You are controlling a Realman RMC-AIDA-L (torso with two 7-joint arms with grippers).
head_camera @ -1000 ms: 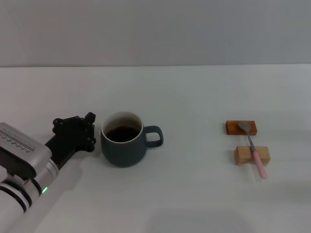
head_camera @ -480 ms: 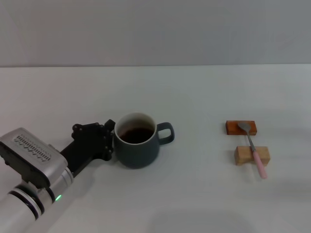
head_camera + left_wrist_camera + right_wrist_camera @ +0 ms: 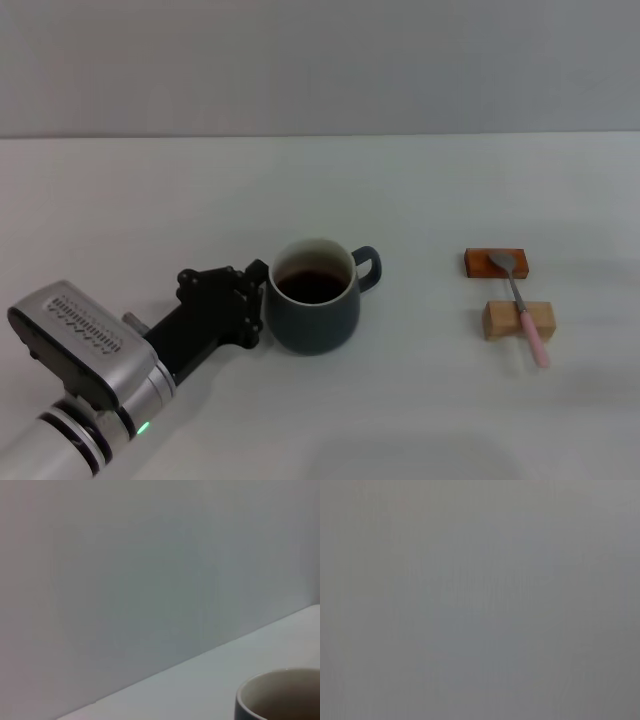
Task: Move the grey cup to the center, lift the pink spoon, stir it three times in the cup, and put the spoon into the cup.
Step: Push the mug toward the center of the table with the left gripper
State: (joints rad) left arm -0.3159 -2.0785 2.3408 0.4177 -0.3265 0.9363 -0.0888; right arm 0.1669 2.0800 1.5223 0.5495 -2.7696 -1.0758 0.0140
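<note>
Grey cup [image 3: 314, 297], near the surface's [image 3: 420, 420] centre, touches the left gripper [image 3: 255, 300] on its left, whether gripped I cannot tell; pink spoon [image 3: 522, 310] lies well right, handle toward the robot.

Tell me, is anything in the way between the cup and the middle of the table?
Nothing visible is. The grey cup stands upright on bare white table, with the left gripper against its left side. The pink spoon lies across two small blocks far off to the right.
</note>
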